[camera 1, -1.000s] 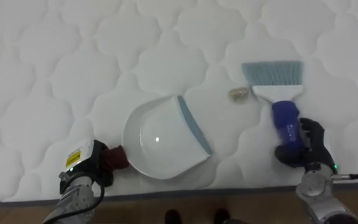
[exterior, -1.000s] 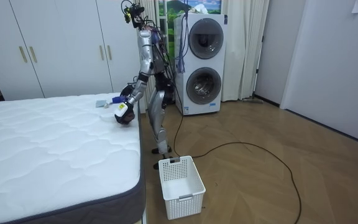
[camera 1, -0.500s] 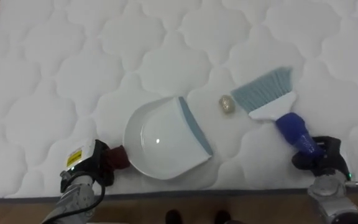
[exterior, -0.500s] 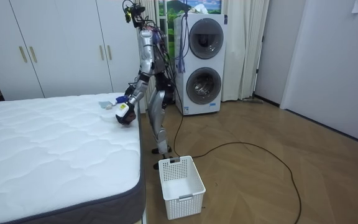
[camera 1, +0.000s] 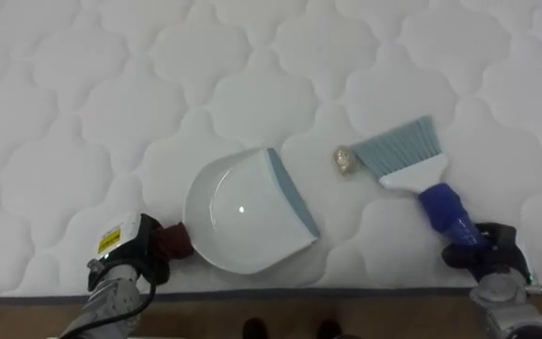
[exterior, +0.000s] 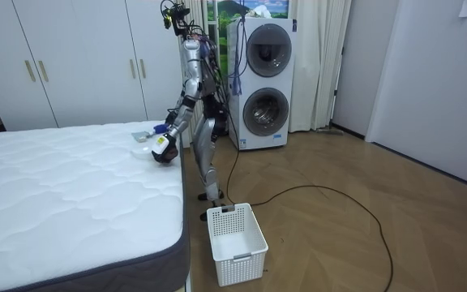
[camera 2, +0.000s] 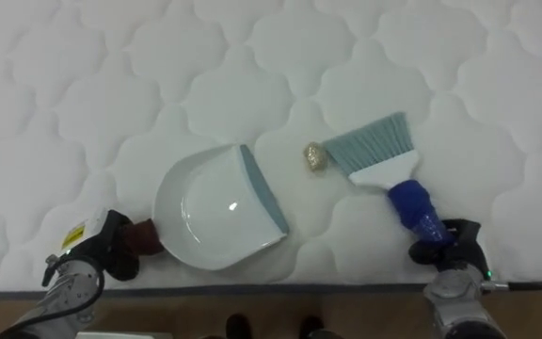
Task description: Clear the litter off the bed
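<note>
A small crumpled scrap [camera 1: 344,159] lies on the white quilted mattress [camera 1: 111,94], near the edge closest to the robot. The scrap touches the left corner of the bristles of a brush [camera 1: 410,158]. The brush has pale blue-grey bristles, a white head and a blue handle. It lies tilted, with the bristles pointing away from the robot and the handle running toward the mattress edge.

The right hand [camera 1: 483,254] has its fingers curled round the end of the brush handle, at the mattress edge.

A white dustpan [camera 1: 243,212] rests flat on the mattress to the left of the scrap and apart from it. Its blue-grey lip faces the scrap. Its dark red handle points to the lower left, and the left hand [camera 1: 125,252] is closed round that handle.

In the room view the robot stands at the side of the bed, close to its corner. A white basket [exterior: 236,242] sits on the wooden floor beside the bed. Two stacked washing machines [exterior: 266,81] stand behind the robot, with white wardrobes [exterior: 79,61] along the wall.
</note>
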Robot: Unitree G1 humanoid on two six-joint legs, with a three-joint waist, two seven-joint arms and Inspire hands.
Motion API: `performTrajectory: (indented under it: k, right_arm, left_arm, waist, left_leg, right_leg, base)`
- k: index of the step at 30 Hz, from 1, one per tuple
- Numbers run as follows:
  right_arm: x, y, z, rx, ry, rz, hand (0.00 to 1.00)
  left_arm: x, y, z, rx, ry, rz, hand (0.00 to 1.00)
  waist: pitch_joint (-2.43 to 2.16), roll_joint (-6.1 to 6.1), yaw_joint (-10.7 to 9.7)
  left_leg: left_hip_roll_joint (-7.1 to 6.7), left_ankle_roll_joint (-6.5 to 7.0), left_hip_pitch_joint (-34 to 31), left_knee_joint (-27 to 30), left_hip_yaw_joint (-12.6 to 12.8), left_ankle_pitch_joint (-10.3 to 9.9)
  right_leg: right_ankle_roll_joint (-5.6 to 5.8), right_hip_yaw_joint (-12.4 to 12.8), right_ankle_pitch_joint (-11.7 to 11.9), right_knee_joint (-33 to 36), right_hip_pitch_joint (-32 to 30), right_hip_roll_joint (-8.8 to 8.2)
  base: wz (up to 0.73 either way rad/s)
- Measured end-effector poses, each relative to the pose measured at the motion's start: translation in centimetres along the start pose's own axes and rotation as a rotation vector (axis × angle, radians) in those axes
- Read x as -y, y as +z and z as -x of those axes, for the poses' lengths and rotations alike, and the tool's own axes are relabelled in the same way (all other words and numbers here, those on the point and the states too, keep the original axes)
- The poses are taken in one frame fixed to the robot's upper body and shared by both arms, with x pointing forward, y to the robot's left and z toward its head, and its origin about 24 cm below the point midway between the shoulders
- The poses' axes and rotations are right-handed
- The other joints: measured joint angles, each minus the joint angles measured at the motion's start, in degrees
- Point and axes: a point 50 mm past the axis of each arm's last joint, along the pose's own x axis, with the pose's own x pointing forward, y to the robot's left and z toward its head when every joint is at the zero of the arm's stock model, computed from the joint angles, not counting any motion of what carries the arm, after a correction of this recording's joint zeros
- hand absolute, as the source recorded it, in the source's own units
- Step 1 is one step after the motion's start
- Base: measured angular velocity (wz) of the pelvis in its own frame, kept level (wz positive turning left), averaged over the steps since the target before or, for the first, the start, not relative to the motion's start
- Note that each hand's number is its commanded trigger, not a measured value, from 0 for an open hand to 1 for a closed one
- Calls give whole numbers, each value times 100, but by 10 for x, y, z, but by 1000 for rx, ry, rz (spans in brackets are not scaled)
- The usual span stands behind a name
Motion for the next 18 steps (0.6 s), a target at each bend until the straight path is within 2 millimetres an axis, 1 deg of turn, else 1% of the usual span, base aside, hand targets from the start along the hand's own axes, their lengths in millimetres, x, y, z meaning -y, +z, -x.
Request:
performTrajectory:
  k: [2, 5, 7, 8, 10, 11, 12, 13, 14, 16, 17, 18]
  right_arm:
    - [4, 0, -2, 3, -11, 16, 100]
    - [11, -2, -4, 11, -28, 71, 100]
    - [19, -3, -7, 18, -47, 111, 100]
    - [25, -3, -9, 14, -62, 128, 100]
    - [31, -4, -11, 16, -74, 178, 100]
    - [37, -1, -13, 28, -80, 227, 100]
    - [44, 4, -16, 47, -90, 273, 100]
    - [56, 8, -20, 60, -106, 322, 100]
    - [62, 9, -22, 62, -116, 354, 100]
    - [80, 13, -27, 73, -148, 464, 100]
    - [83, 15, -27, 79, -155, 494, 100]
    - [89, 21, -30, 94, -160, 557, 100]
  left_arm:
    - [-1, 0, 0, 2, 3, -1, 100]
    - [-5, -4, -1, -1, 12, -22, 100]
    - [-9, -6, -2, 5, 22, -50, 100]
    - [-14, -8, -3, 7, 32, -70, 100]
    - [-24, -12, -4, 11, 57, -111, 100]
    - [-31, -14, -5, 16, 77, -126, 100]
    - [-38, -14, -7, 24, 96, -147, 100]
    - [-42, -12, -8, 40, 108, -172, 100]
    - [-44, -11, -9, 46, 113, -185, 100]
    - [-49, -9, -10, 48, 131, -223, 100]
    - [-51, -9, -10, 50, 137, -232, 100]
    - [-56, -9, -11, 57, 151, -248, 100]
  waist:
    - [5, -10, -1]
    - [7, -64, -5]
    - [5, -87, 14]
    - [5, -124, 18]
    - [4, -235, 29]
    - [6, -314, 39]
    - [10, -363, 32]
    - [10, -413, 31]
    - [4, -449, 43]
    - [-1, -594, 118]
    - [-7, -625, 128]
    - [3, -703, 147]
  left_leg:
    - [1, 0, -19, 27, -3, 0]
    - [10, 0, -26, 47, -2, 0]
    - [9, 0, -35, 50, -1, 0]
    - [9, 0, -40, 49, 4, 0]
    - [10, 0, -41, 50, 22, 0]
    - [17, 0, -66, 70, 27, 0]
    - [29, 0, -125, 129, 6, -1]
    - [28, 0, -149, 146, -20, 0]
    - [29, 0, -150, 149, -23, 0]
    - [66, -2, -175, 208, -43, -2]
    - [82, -3, -200, 225, -59, -3]
    - [105, -5, -213, 234, -63, -7]
  right_leg:
    - [0, -7, 0, 8, -1, -3]
    - [0, -12, 0, 8, 0, 3]
    - [0, -11, 0, 17, -12, -1]
    - [0, 0, 0, 32, -31, -1]
    - [-12, 33, -11, 76, -62, 0]
    - [-18, 48, -14, 100, -99, 6]
    - [-24, 21, -10, 114, -123, 7]
    - [-28, -6, -7, 116, -127, 5]
    - [-28, -9, -7, 117, -124, 6]
    - [-39, -35, -1, 99, -98, 40]
    - [-47, -37, 6, 85, -100, 63]
    - [-66, -45, 20, 81, -111, 82]
  base:
    - [0]
    - [0]
    - [0]
    - [-4]
    - [-6]
    - [0]
    - [4]
    - [9]
    - [7]
    - [4]
    - [0]
    - [0]
